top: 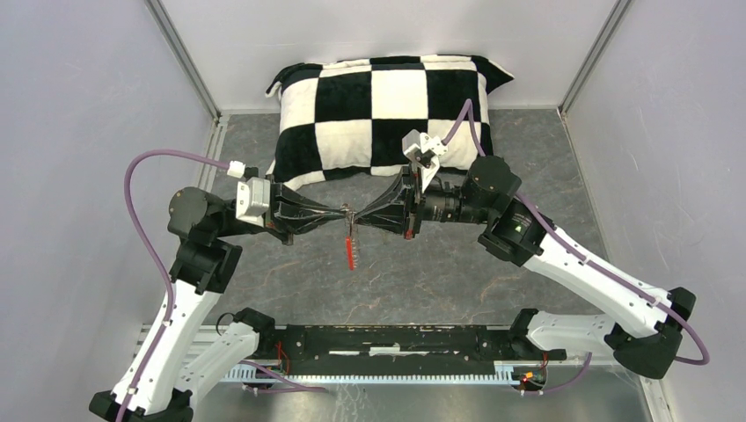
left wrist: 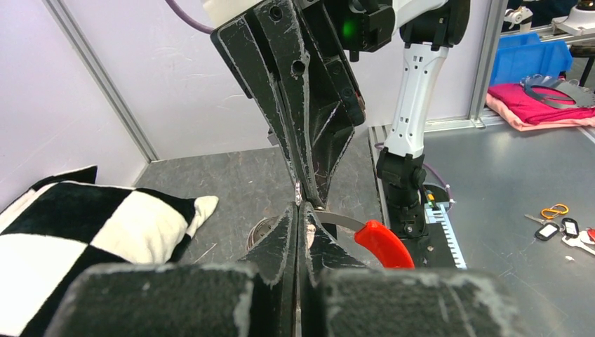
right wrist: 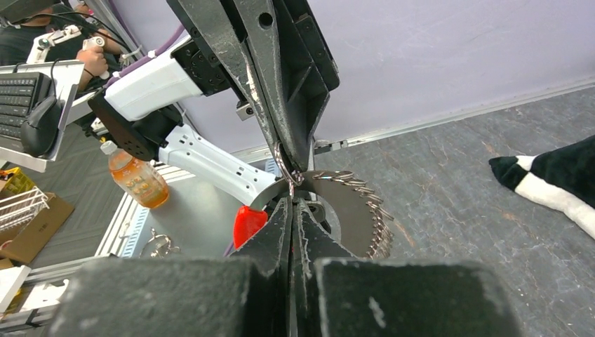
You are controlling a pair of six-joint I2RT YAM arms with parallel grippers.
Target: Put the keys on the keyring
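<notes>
My left gripper is pinched shut on the keyring, which hangs above the desk, red sleeve lowest. My right gripper meets it tip to tip, jaws closed; what it grips I cannot tell.

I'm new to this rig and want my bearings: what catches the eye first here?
The left tool and right tool meet tip to tip, both shut, above the middle of the table. The keyring, partly bright red, dangles below that junction. Behind them lies a black-and-white checked pillow.
</notes>
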